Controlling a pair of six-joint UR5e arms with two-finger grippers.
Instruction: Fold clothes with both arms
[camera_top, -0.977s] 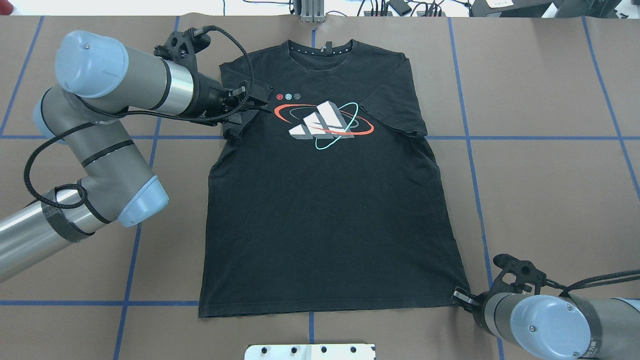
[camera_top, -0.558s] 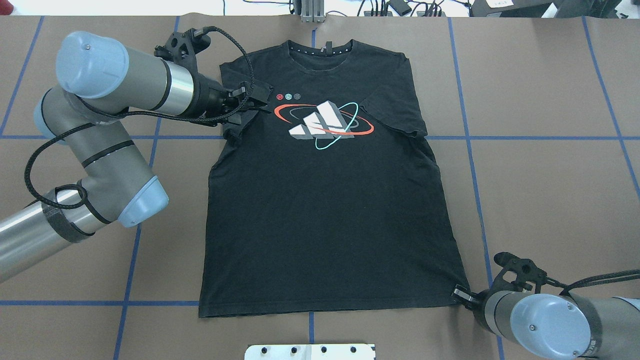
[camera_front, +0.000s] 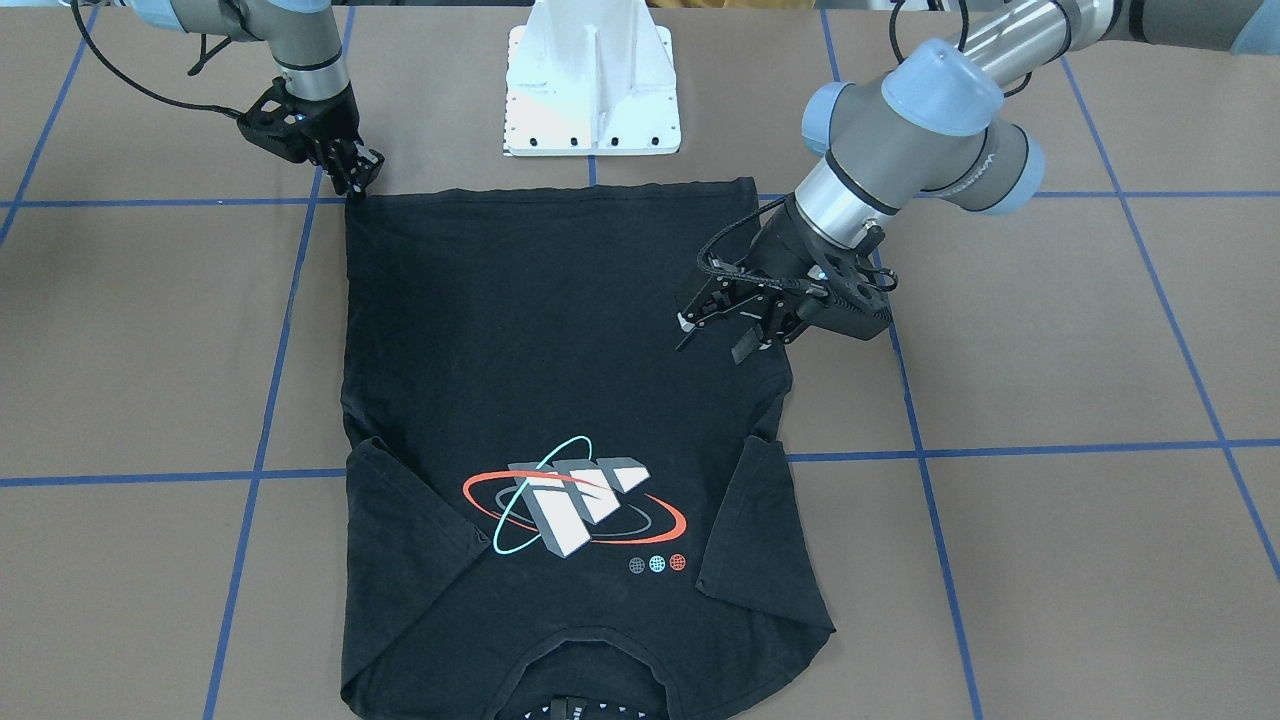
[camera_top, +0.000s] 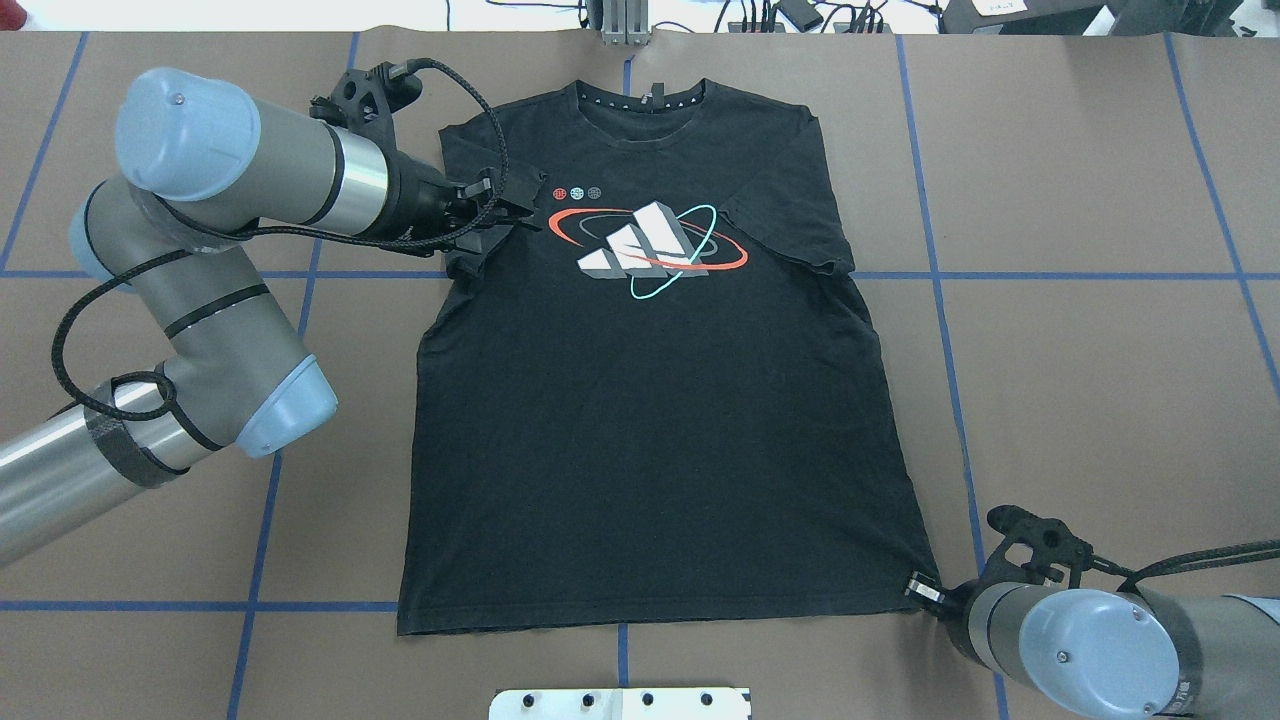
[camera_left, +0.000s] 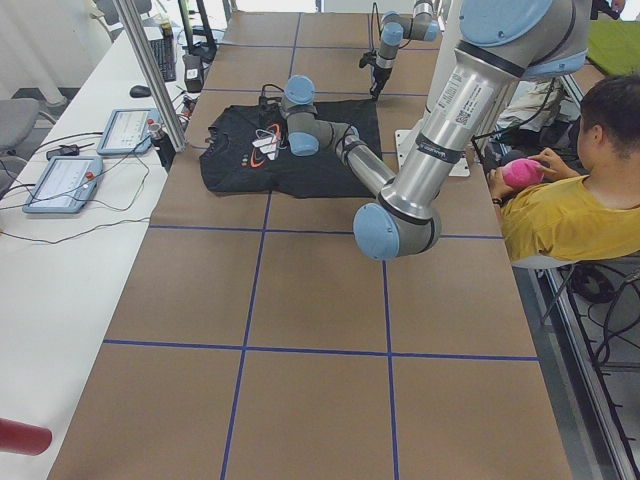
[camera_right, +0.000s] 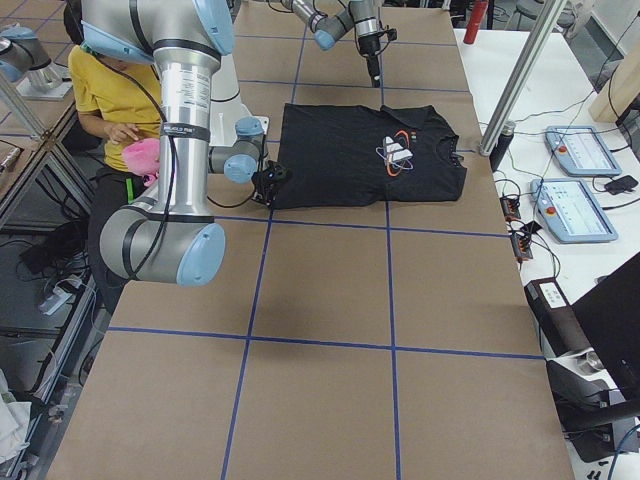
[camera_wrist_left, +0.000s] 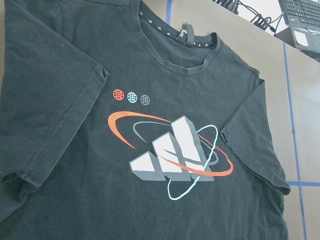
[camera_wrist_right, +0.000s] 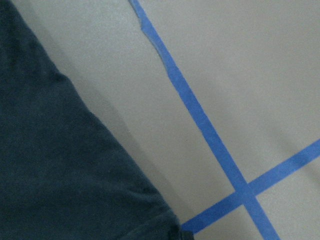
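Our left gripper (camera_front: 712, 345) hangs spread and empty over the T-shirt (camera_front: 550, 330), and whether our right gripper (camera_front: 358, 188) grips the hem corner (camera_front: 353, 204) we cannot tell, but we judge the left one is higher.

Your left wrist camera: the T-shirt's chest and print, seen close

You're looking down on the black T-shirt (camera_wrist_left: 90, 200) lying flat on the brown counter (camera_wrist_left: 250, 45). The white-grey block print (camera_wrist_left: 170, 157), ringed by a red ellipse (camera_wrist_left: 119, 125) and a teal ellipse (camera_wrist_left: 206, 170), sits mid-frame. Three small round logos (camera_wrist_left: 131, 96) sit just above it. The collar (camera_wrist_left: 175, 66) points to the top of the frame. On the frame's left, a sleeve (camera_wrist_left: 45, 85) lies folded in over the chest. Blue tape (camera_wrist_left: 292, 115) runs down the right side, and cables (camera_wrist_left: 245, 12) show at the top.
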